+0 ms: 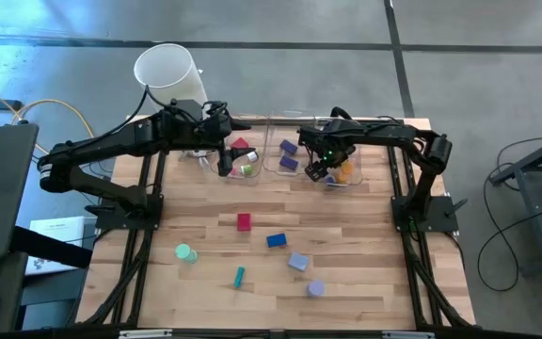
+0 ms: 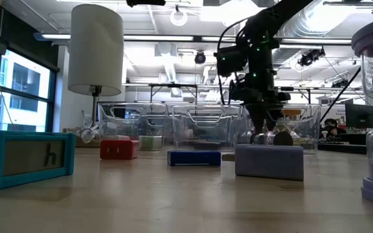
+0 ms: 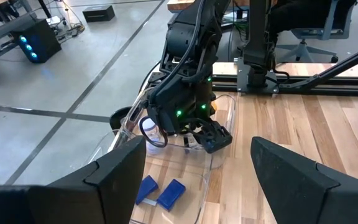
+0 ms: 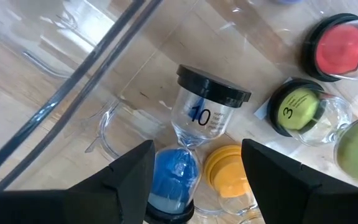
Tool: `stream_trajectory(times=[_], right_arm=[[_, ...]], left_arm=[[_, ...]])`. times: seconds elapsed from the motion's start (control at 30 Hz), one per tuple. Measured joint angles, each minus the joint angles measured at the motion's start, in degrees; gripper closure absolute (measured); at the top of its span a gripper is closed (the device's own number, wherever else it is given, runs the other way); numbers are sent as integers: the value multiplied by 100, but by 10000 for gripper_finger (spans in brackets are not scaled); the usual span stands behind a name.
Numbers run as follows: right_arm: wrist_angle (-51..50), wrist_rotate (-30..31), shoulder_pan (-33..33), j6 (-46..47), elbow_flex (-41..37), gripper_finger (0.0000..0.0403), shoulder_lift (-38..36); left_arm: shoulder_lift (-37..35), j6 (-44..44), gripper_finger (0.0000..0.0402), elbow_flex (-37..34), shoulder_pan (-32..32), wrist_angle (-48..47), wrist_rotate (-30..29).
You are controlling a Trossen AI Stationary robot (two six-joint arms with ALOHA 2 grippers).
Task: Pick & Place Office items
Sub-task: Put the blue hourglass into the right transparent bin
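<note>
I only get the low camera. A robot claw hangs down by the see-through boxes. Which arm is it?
Observer: That's the right gripper, over the right-hand clear bin.
Operator: What's under it?
Observer: A blue sand timer marked 10 lies between its fingers, which stand apart on either side of it.
Operator: Where's the other arm?
Observer: The left gripper is open over the left-hand bin, holding nothing.
</note>
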Motion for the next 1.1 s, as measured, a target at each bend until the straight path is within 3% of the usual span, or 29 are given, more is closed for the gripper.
stream_trajectory(times=[1.1], right_arm=[[139, -44, 0, 33, 0, 172, 0]], left_arm=[[0, -2, 118, -2, -2, 0, 0]])
